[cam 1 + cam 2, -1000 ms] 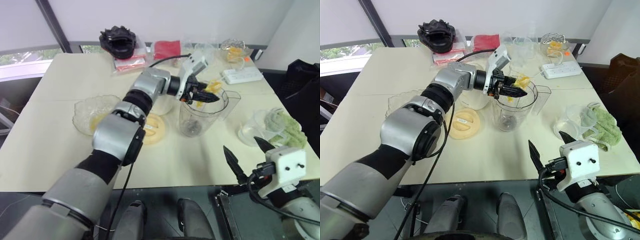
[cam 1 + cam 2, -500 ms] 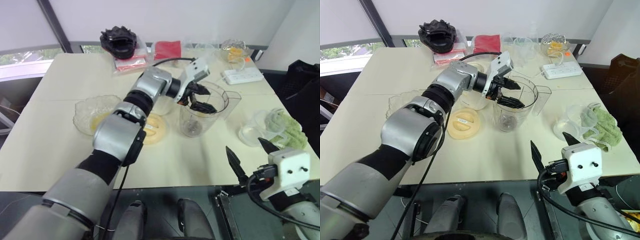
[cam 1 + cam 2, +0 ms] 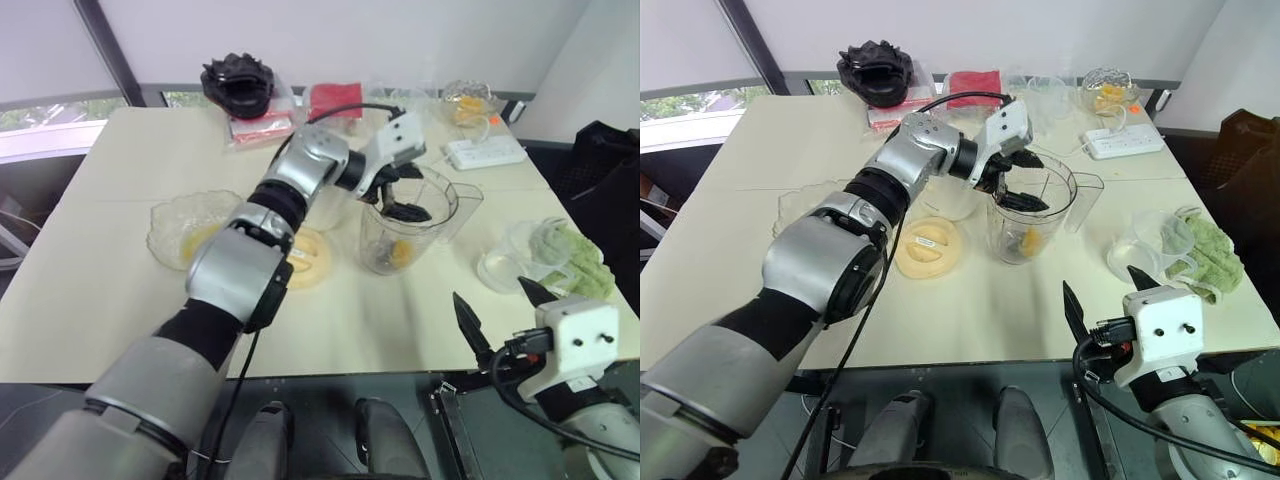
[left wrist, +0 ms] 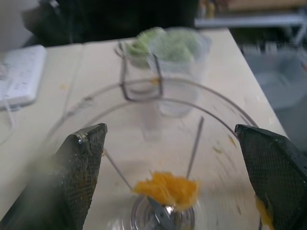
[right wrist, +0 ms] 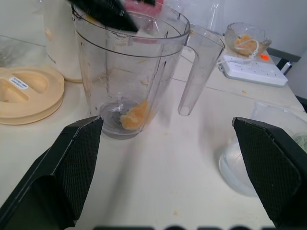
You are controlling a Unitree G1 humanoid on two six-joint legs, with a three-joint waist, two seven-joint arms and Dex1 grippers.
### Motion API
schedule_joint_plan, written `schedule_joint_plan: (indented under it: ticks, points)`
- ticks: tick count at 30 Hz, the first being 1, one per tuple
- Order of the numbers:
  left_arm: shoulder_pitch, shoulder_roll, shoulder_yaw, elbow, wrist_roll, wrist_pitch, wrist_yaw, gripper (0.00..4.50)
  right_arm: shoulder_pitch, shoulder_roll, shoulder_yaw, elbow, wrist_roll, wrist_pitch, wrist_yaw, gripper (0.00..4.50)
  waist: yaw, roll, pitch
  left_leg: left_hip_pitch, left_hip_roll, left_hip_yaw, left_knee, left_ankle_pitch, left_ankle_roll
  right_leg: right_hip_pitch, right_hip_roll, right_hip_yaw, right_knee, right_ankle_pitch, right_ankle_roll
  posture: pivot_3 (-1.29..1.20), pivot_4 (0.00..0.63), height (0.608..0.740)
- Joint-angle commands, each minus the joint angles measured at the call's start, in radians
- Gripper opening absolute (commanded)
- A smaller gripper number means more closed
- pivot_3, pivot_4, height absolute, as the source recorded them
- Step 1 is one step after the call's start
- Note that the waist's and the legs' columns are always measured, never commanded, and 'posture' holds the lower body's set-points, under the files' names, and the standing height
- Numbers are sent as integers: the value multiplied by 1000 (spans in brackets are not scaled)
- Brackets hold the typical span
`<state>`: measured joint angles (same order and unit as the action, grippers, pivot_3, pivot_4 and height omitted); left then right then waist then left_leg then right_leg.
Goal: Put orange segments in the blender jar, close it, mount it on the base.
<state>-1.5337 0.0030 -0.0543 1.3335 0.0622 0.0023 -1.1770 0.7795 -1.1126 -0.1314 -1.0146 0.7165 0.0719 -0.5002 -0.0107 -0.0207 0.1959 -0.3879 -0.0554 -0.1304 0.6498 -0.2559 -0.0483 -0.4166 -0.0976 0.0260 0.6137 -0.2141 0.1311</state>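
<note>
Soft, even daylight fills the scene, and the pale table (image 3: 120, 180) reads bright without harsh glare. Shadows under the jar (image 5: 129, 72) and lid (image 5: 29, 93) are faint and diffuse. The left wrist view is soft and smeared, especially near its fingers (image 4: 79, 177); the right wrist view is sharper. Straight edges bow slightly towards the head views' borders.

The clear blender jar (image 5: 127, 76) stood on the table (image 5: 158, 191) with orange segments (image 5: 135, 115) at its bottom, a pale-yellow lid (image 5: 26, 93) lying just beside it.
</note>
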Motion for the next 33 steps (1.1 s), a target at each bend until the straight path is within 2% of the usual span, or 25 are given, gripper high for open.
schedule_joint_plan:
  ticks: [1,5,11,13,16,18,22,27,33]
  points:
    - [-74,32,110,-22,-95,65,39,4445,25,5,-61,-33,24,-9,30,4500,0,0,0,0,0,0,0,0,0,0,0,0,0,0,0,0,150,740]
    - [-105,81,170,-43,-147,126,5,4445,66,73,-135,-33,47,40,74,4500,1,0,0,0,0,0,0,0,0,0,0,0,0,0,0,0,150,740]
    - [-39,185,154,-137,-164,197,-145,4445,61,254,-254,7,30,158,156,4500,-1,1,0,1,0,0,0,-1,2,0,0,0,0,0,1,0,150,740]
    - [34,219,130,-232,-164,235,-195,4445,43,310,-293,46,14,185,183,4500,-3,1,-1,2,0,0,0,-1,2,1,0,0,0,0,0,0,150,740]
    - [235,286,95,-520,-192,343,-238,4445,-11,381,-325,113,-30,230,204,4500,-7,2,-1,6,1,0,-1,-1,2,4,0,1,1,0,0,0,150,740]
    - [422,339,74,-775,-211,410,-227,4445,-59,416,-343,172,-57,257,219,4500,-8,3,-1,8,1,1,-2,-1,2,5,0,1,1,-1,-1,0,150,740]
    - [705,411,53,-1100,-217,431,-151,4445,-162,455,-374,277,-91,309,265,4500,-1,4,-1,9,2,1,-3,-2,2,5,0,2,1,-1,-3,0,150,740]
    - [836,422,33,-1252,-243,486,-46,4445,-274,478,-399,396,-131,363,331,4500,25,3,-1,11,1,1,-1,-2,2,8,0,3,0,-2,-5,0,150,740]
    - [950,413,6,-1391,-288,536,43,4445,-460,507,-384,631,-175,410,389,4500,15,5,-2,13,1,2,-2,-2,2,10,0,3,0,-2,-5,0,150,740]
